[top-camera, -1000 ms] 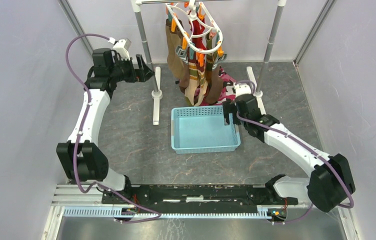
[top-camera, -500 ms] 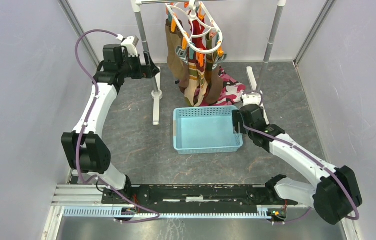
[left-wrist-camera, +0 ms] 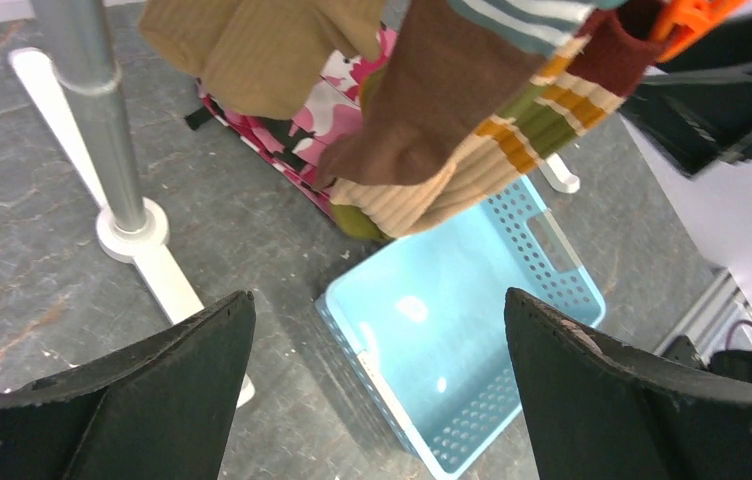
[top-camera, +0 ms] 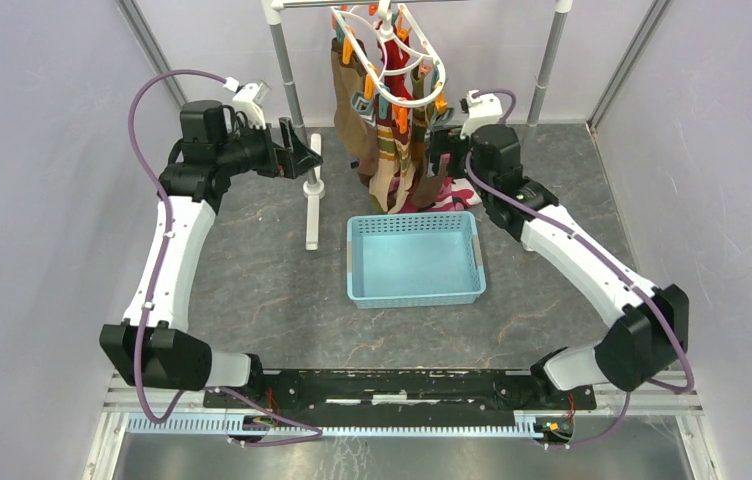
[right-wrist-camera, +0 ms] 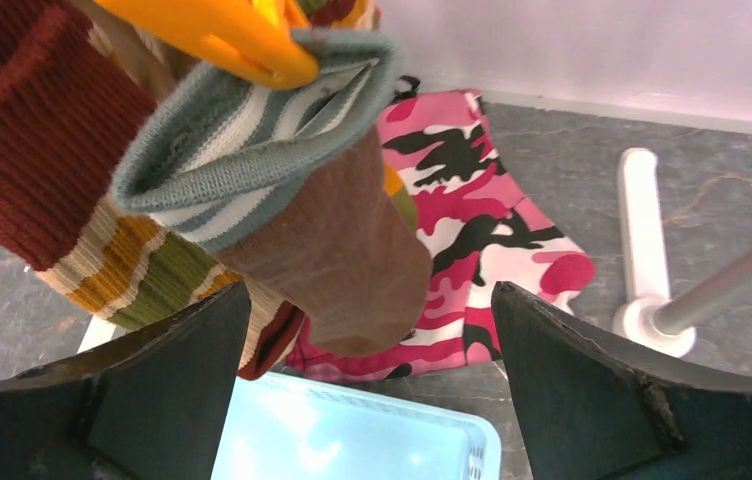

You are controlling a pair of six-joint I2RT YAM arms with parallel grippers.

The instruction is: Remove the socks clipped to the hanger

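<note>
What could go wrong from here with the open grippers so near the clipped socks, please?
The socks hang overlapping, so the right gripper might pinch several or snag an orange clip. A tug could swing the hanger. A freed sock may drop on the pink camouflage cloth, missing the basket.

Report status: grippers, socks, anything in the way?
Left gripper open, right gripper open, both empty. Socks hanging clipped on hanger, none in basket. Stand post close beside left gripper; right gripper at the socks' right side.
</note>
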